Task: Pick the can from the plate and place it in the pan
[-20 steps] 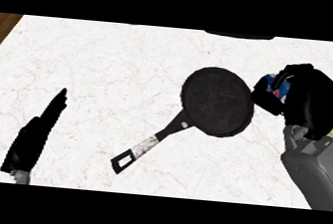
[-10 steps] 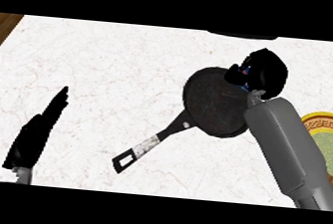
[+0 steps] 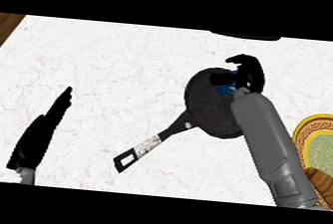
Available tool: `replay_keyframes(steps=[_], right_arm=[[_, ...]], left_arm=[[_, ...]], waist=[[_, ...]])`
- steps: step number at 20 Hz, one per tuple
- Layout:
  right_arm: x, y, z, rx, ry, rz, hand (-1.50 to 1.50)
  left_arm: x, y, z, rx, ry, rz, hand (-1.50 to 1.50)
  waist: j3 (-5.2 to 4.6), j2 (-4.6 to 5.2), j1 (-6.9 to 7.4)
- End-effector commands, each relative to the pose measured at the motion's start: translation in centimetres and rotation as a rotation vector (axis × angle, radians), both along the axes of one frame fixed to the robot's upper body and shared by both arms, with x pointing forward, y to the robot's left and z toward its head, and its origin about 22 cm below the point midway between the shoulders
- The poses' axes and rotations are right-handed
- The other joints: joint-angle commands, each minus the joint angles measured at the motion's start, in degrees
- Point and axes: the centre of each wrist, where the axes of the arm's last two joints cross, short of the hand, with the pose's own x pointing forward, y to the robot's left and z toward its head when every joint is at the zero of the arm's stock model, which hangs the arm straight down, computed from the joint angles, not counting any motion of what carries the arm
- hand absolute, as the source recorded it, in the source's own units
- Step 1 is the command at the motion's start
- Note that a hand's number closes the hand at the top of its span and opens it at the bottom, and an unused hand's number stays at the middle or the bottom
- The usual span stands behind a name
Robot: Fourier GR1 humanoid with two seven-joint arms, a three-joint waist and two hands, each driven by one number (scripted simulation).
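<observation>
Right hand (image 3: pixel 245 73) opening off blue can (image 3: pixel 229 84), set down in pan (image 3: pixel 210 105) far part, toward counter (image 3: pixel 114 69) far edge; risk: off-centre release tips can onto rim. Left hand (image 3: pixel 40 133) open, resting near left corner

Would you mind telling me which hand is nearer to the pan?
The right hand: it is over the pan's far rim, opening off the can. The left hand rests open far off at the view's left.

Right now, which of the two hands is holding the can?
Neither firmly: the right hand is letting go of the blue can in the pan; the left hand rests open.
</observation>
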Motion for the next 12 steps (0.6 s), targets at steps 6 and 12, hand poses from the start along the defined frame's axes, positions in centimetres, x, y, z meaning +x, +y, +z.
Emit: replay_keyframes(steps=[6,12], right_arm=[[0.8,0.8,-0.9,0.117,-0.365,-0.146,-1.5],[1.0,-4.4,-0.2,0.152,-0.527,-0.351,-1.5]], left_arm=[[0.3,0.8,0.1,0.007,-0.014,0.002,0.0],[0.2,1.2,-0.4,0.003,0.02,0.013,0.0]], waist=[[0.22,0.48,0.27],[0.18,-0.22,-1.94]])
